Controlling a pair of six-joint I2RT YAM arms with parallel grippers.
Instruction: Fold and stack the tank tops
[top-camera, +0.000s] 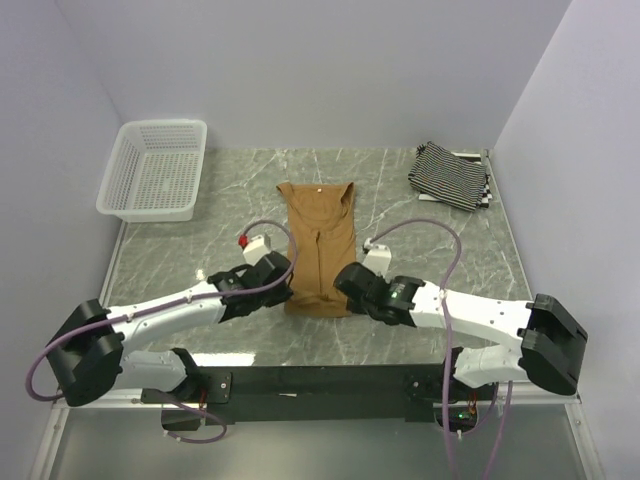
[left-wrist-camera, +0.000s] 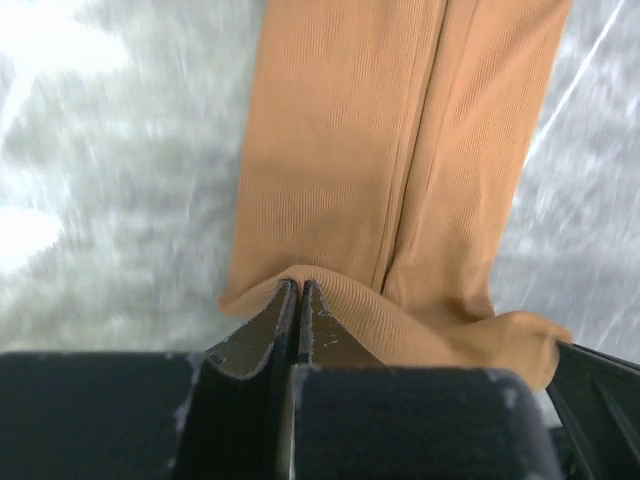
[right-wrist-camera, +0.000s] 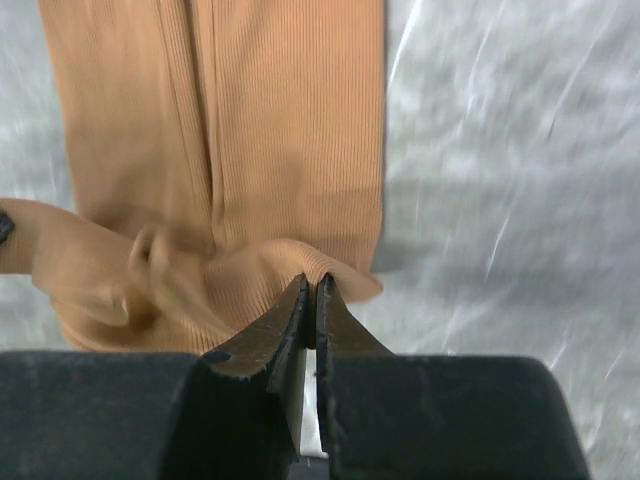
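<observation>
Tabletop: grey marbled slab filling the work area, white walls on three sides.

Left arm and right arm: both reach in from the near edge and angle toward the centre, wrists close together.

Basket: white plastic mesh, far left corner of the tabletop, well apart from both arms.

Tan tank top: centre of the tabletop, lying lengthwise with the neck end far and the bottom edge near. Its two sides are folded inward and meet along a line down the middle, clear in both wrist views. Most of it lies flat. The near edge is raised and rumpled where I have hold of it.

Striped tank top: folded into a small pile at the far right. A bolder black-and-white edge peeks out on its right side. I cannot tell how many pieces are in the pile.

Left end effector: jaws pressed together, pinching the near left corner of the tan tank top, with fabric humped over the tips.

Right end effector: jaws likewise narrow, pinching the near right corner, with loose folds bunched just left of it.
</observation>
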